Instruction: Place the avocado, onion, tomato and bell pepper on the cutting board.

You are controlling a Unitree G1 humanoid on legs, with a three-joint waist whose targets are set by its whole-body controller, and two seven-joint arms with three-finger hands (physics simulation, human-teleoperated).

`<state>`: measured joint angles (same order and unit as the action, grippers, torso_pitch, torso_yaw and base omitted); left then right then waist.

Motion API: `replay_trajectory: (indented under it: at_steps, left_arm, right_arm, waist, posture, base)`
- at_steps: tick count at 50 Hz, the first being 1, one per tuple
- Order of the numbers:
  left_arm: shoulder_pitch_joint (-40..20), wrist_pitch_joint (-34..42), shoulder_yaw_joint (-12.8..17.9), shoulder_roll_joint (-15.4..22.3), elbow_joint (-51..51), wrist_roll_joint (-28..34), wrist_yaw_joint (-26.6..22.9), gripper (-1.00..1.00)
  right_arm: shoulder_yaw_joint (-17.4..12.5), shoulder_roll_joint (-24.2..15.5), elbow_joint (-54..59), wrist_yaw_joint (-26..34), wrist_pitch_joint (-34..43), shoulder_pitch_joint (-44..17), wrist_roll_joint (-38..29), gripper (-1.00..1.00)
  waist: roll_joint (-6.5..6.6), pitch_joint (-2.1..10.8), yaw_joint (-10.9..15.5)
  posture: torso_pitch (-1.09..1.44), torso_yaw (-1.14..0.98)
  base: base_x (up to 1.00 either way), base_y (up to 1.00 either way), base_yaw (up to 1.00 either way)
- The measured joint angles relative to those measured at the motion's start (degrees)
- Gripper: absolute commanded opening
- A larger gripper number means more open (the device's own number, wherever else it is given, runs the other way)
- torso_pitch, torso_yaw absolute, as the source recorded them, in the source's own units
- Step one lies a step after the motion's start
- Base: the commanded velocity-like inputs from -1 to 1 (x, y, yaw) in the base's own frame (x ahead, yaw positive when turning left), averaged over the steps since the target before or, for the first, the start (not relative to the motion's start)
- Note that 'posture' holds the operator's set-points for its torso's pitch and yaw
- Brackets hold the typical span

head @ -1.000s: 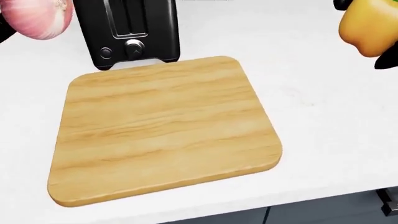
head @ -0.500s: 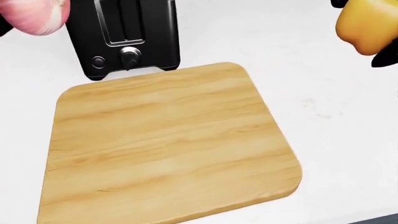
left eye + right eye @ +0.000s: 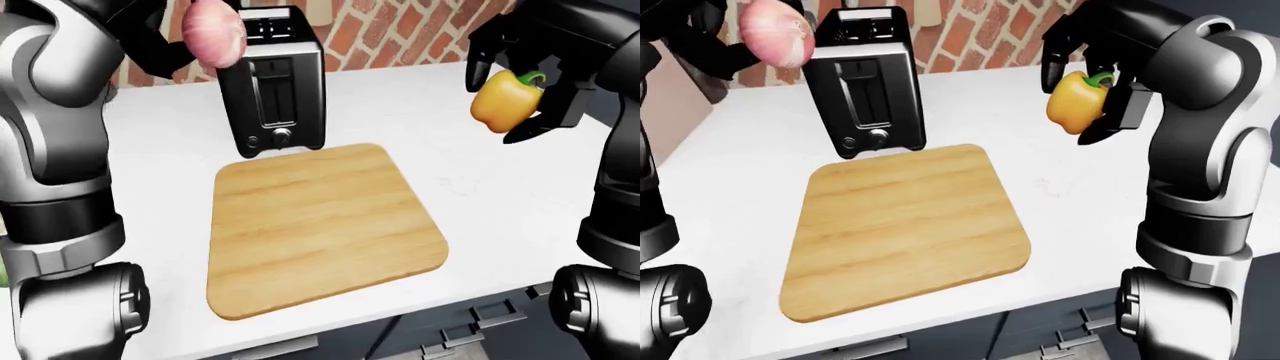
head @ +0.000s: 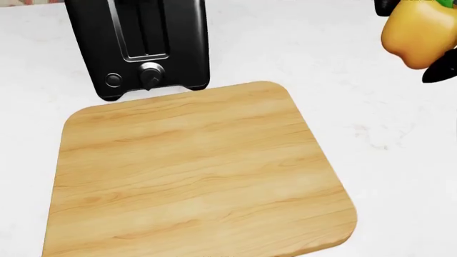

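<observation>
Right hand point(image 3: 1095, 94) gripping bell pepper point(image 3: 1077, 102), beyond bare cutting board's point(image 3: 320, 225) right edge

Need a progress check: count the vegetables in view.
2. The onion is in the left hand above the toaster; the bell pepper is in the right hand. Others may be out of view.

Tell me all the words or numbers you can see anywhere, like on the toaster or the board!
There are no words or numbers that can be read.
Toaster: it has a knob and a button, but no readable label; the marks on its top in the left-eye view are too small to read.
Cutting board: plain wood grain, no writing.
Bell pepper and onion: no stickers or labels.
</observation>
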<state>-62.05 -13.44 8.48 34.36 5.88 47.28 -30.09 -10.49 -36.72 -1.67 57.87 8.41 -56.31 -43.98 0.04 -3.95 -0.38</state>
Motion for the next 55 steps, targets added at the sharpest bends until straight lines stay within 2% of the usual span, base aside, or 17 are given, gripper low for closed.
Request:
replay_trajectory:
  at_steps: [10, 16, 28, 47, 55]
  left_arm:
    - [-0.14, -3.11, -1.22, -1.75, 2.47, 0.72, -1.60, -1.00]
    - [0.64, -3.22, -0.92, -2.85, -3.68, -1.06, -5.52, -1.00]
    - [3.67, -5.77, -1.35, -4.58, -9.16, -2.01, -9.97, -1.00]
    - [10.45, -12.40, -3.09, -8.97, -7.64, 2.81, -9.47, -1.00]
    - [12.13, -14.04, -2.52, -9.26, -8.93, 3.44, -10.02, -1.00]
  right_arm:
    - [0.04, 0.02, -0.01, -0.04, 0.27, 0.48, 0.07, -0.99]
    - [0.01, 0.10, 0.06, -0.15, 0.30, 0.71, 0.07, -1.00]
    - [-0.06, 0.28, -0.34, -0.17, 0.68, 1.15, 0.05, -0.99]
    - [-0.05, 0.31, -0.44, -0.05, 0.82, 1.40, 0.07, -1.00]
    - [-0.06, 0.09, -0.32, -0.01, 0.78, 1.07, 0.24, -1.00]
  waist:
    - [-0.36, -0.38, 0.09]
    - [-0.47, -0.41, 0.20]
    - [-0.44, -0.37, 0.37]
    - [-0.50, 0.04, 0.39]
    - [0.11, 0.70, 0.30]
  posture:
    - [0.00, 0.00]
    - [0.00, 0.00]
    - [0.00, 0.00]
    - [0.00, 0.00]
    - [0.00, 0.00]
  base:
    - [0.00, 0.00, 0.00]
    - [0.00, 0.00, 0.00]
    - [0.00, 0.00, 0.00]
    - [0.00, 0.00, 0.00]
    - [0.00, 0.00, 0.00]
